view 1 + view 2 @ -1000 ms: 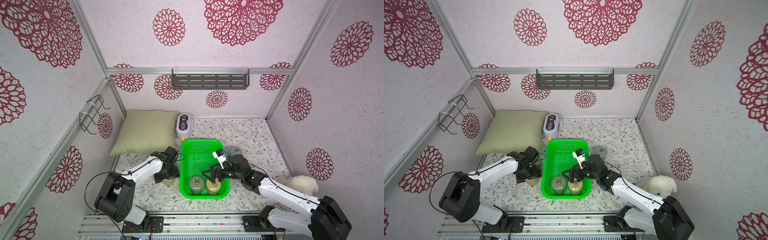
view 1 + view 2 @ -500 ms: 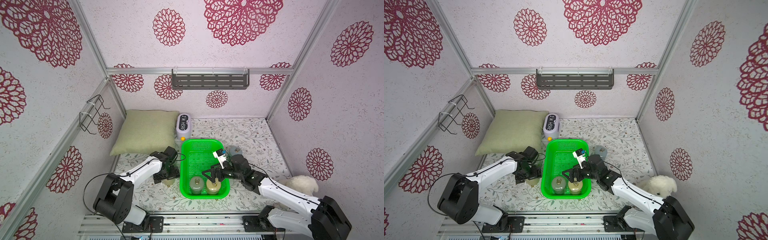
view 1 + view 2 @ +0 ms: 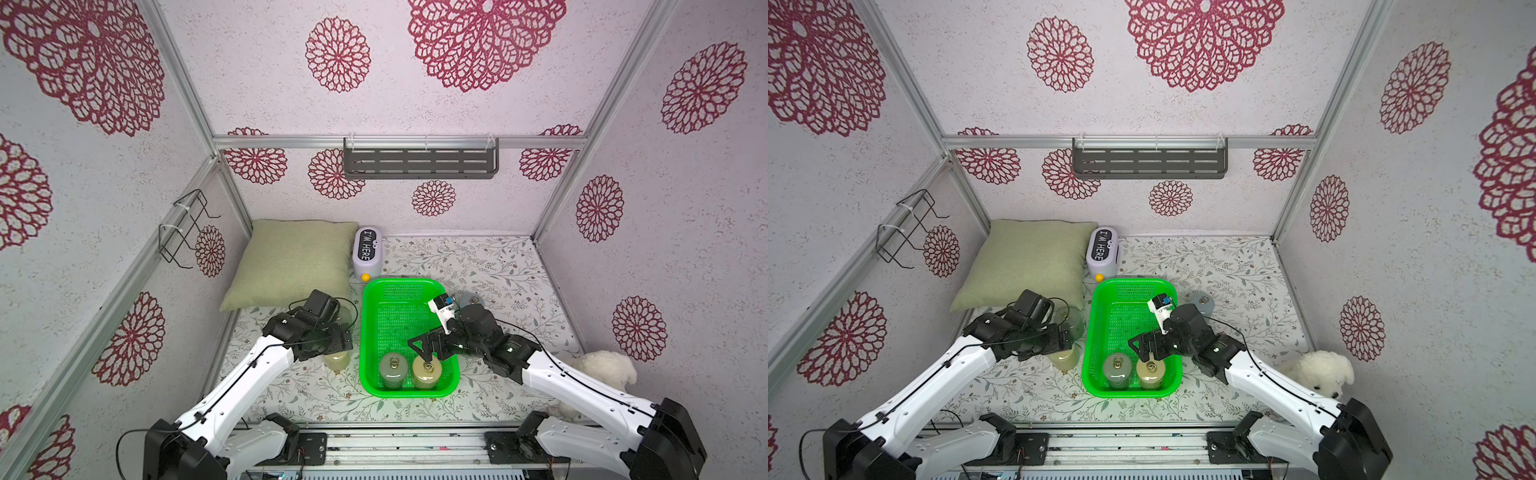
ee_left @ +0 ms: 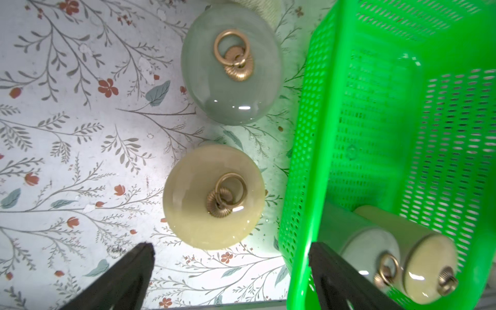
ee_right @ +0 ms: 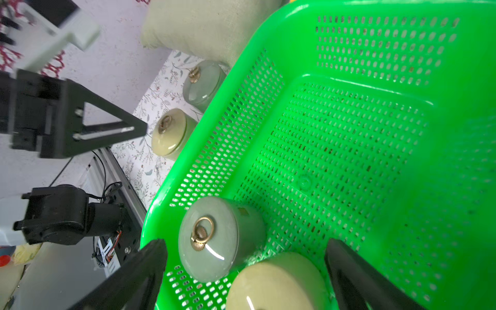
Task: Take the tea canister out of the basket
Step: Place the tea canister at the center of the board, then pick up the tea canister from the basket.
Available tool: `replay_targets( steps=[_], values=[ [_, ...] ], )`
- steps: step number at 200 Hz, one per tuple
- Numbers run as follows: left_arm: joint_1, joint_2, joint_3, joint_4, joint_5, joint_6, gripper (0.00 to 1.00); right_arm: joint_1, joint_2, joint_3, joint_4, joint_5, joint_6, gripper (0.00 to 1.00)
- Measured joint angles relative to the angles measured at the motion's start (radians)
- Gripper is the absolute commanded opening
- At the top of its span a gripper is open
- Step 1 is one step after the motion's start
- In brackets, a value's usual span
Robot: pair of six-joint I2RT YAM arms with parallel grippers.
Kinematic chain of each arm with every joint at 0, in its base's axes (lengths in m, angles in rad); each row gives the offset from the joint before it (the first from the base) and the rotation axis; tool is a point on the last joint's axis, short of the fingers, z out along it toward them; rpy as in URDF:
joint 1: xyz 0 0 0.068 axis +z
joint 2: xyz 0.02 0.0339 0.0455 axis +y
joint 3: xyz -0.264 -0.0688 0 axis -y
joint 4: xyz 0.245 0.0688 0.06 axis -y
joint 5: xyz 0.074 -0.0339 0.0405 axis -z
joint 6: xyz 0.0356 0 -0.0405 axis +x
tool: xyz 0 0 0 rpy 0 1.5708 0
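cream canister (image 3: 424,370) beside green canister (image 3: 392,369) in basket (image 3: 399,285); pillow (image 3: 291,257), plush dog (image 3: 602,370) around

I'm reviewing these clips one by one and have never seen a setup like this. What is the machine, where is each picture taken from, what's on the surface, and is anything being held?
The machine is two robot arms with two-fingered grippers, working over a flower-patterned tabletop in a walled booth. Both top views look down on the whole scene. Each wrist view comes from a camera on one arm, looking along its fingers.

A green basket holds a grey-green canister and a cream canister, upright at its near end. Outside it, on the left arm's side, stand a second cream canister and a second grey-green canister. A grey canister stands on the other side. A pillow and a plush dog lie nearby.

The left gripper and right gripper are both open and hold nothing.
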Motion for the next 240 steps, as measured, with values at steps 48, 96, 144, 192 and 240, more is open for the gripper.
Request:
replay_targets(
  steps=[48, 96, 144, 192, 240],
  values=[
    [-0.033, -0.135, -0.053, 0.074, 0.061, 0.039, 0.97, 0.067, 0.0, 0.068, -0.224, 0.117, 0.002, 0.99],
    [-0.069, -0.164, -0.072, 0.138, 0.151, 0.059, 0.97, 0.148, 0.067, 0.134, -0.406, 0.19, 0.016, 0.99],
    [-0.089, -0.165, -0.072, 0.147, 0.152, 0.061, 0.97, 0.23, 0.204, 0.201, -0.51, 0.231, 0.032, 0.99],
    [-0.11, -0.204, -0.072, 0.148, 0.151, 0.061, 0.97, 0.24, 0.298, 0.216, -0.535, 0.253, 0.032, 0.99],
    [-0.122, -0.221, -0.072, 0.148, 0.139, 0.061, 0.97, 0.243, 0.369, 0.232, -0.5, 0.262, 0.028, 0.99]
  ],
)
